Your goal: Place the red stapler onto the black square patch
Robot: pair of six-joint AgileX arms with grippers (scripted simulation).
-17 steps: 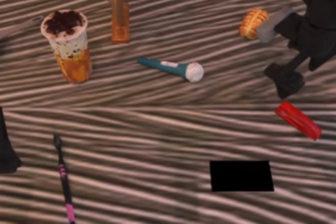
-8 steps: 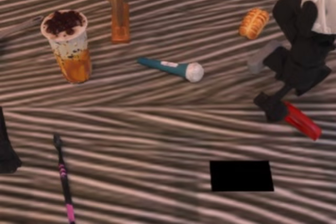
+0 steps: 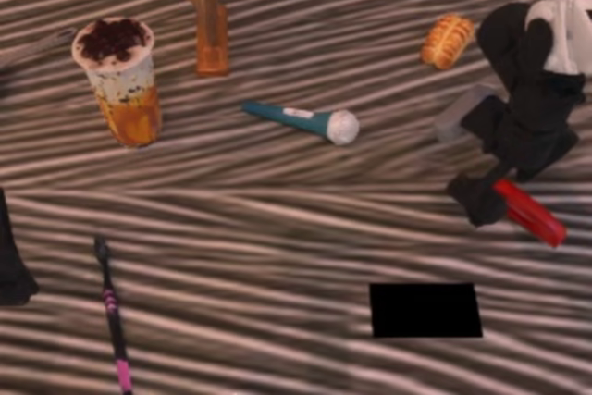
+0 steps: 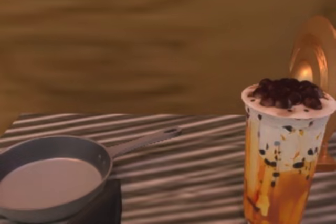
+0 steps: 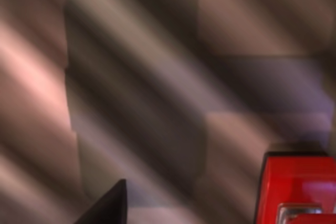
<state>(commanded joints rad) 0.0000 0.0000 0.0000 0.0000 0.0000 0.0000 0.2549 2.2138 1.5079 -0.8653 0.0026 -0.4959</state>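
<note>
Right claw [image 3: 495, 193] now lower than a second ago, over left end of red stapler [image 3: 532, 215] lying on surface at right. Fingers probably open, straddling; not gripped yet. Black square patch [image 3: 425, 310] near, bare. Left arm parked at left edge.

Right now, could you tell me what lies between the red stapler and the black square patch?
Only bare striped tabletop separates the red stapler from the black square patch, as the top view shows.

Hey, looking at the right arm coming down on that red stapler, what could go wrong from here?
1. The right gripper sits over one end of the red stapler, not its middle, so a grasp there might let it tilt or slip.
2. The stapler lies near the table's right edge; a nudge could push it off.
3. The black square patch is barely longer than the stapler, so a skewed drop might overhang.
</note>
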